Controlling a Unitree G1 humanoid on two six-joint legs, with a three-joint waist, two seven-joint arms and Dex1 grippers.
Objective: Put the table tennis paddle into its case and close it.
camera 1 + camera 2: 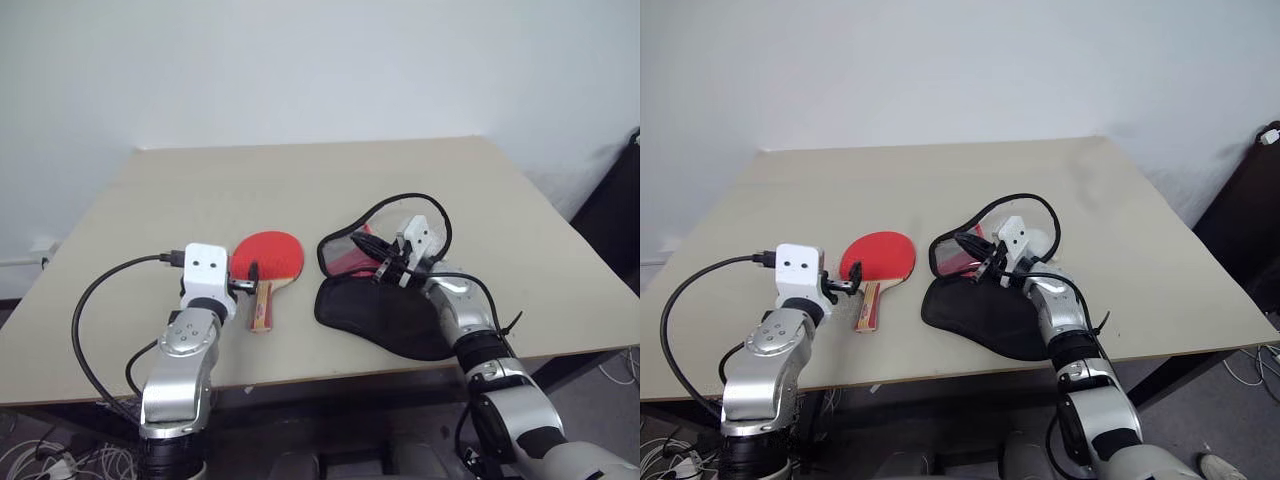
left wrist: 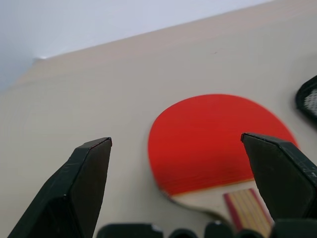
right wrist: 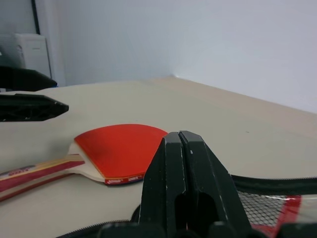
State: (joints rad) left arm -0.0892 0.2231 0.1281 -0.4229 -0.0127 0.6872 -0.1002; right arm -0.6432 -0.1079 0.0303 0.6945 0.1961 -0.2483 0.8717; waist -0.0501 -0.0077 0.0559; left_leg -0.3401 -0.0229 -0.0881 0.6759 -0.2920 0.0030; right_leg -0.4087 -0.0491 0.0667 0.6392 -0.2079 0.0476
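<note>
Lying flat on the beige table (image 1: pixel 300 175), the table tennis paddle (image 1: pixel 268 258) sits left of centre, red face up, its handle pointing toward the near edge. Just beside it to the right, apart from it, the case (image 1: pixel 375 290) lies spread open, black back down and its clear-and-red flap lifted. The left gripper (image 1: pixel 248 282) hangs spread wide over the paddle's handle, gripping nothing. The right gripper (image 1: pixel 975 258) is pinched shut at the raised flap's zip edge. Wide bare tabletop stretches behind both things to the far edge. Small print on the paddle's rim and handle is too small to read.
</note>
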